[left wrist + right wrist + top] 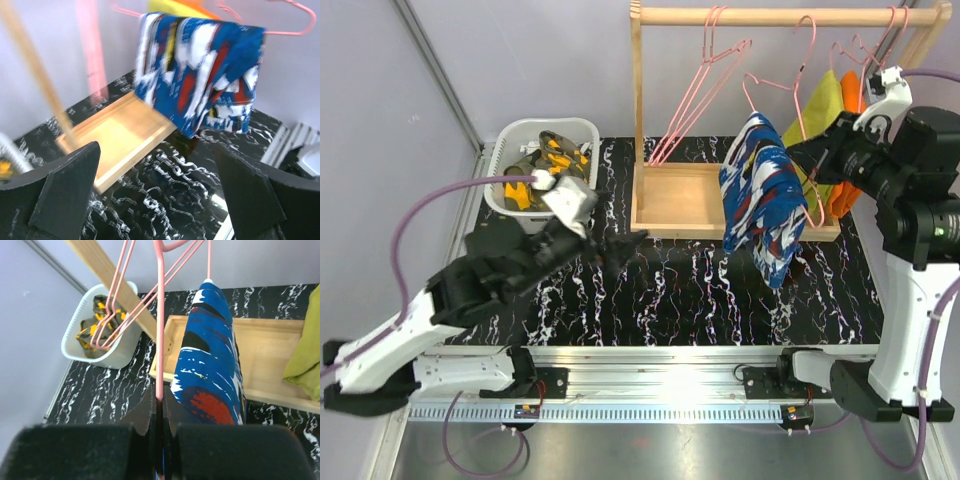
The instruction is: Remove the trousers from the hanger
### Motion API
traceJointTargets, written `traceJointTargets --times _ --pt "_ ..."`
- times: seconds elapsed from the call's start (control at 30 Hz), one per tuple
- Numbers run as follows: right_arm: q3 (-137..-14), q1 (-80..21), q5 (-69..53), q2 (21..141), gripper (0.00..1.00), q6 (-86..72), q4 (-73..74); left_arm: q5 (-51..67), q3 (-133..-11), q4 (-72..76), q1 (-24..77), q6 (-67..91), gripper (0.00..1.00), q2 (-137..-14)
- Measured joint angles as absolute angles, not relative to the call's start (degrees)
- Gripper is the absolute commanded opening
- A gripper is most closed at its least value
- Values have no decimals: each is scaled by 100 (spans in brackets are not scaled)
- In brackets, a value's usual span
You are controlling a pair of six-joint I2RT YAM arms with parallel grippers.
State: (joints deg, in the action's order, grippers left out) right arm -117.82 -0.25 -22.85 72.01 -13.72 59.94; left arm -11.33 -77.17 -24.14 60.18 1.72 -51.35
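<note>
One wooden rack (665, 215) stands at one o'clock. One pair of blue trousers (760, 195) drapes over a pink hanger (159, 340), whose wire the right gripper (159, 412) pinches. At ten o'clock, one white basket (515, 135) holds camouflage trousers (555, 155). The left gripper (615, 245) hovers near the centre, spread wide.

White-shelled arms (390, 345) have black joints (480, 275), purple cables (420, 215), perhaps red base wires (542, 392).
</note>
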Motion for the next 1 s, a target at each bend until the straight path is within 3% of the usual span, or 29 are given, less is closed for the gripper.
traceJointTargets --times 0.27,0.77,1.0 --pt "-10940 -25 -2582 6058 0 -1570 6213 -2436 -7839 -1033 8427 -1385 99 -6753" --pt "-10256 -25 -3284 4635 0 -2163 6250 -2060 -7647 1590 8744 -2069 99 -8615" --pt "-10232 -25 -3465 4589 0 -2447 6031 -3035 -7734 2329 8790 -2283 94 -9168"
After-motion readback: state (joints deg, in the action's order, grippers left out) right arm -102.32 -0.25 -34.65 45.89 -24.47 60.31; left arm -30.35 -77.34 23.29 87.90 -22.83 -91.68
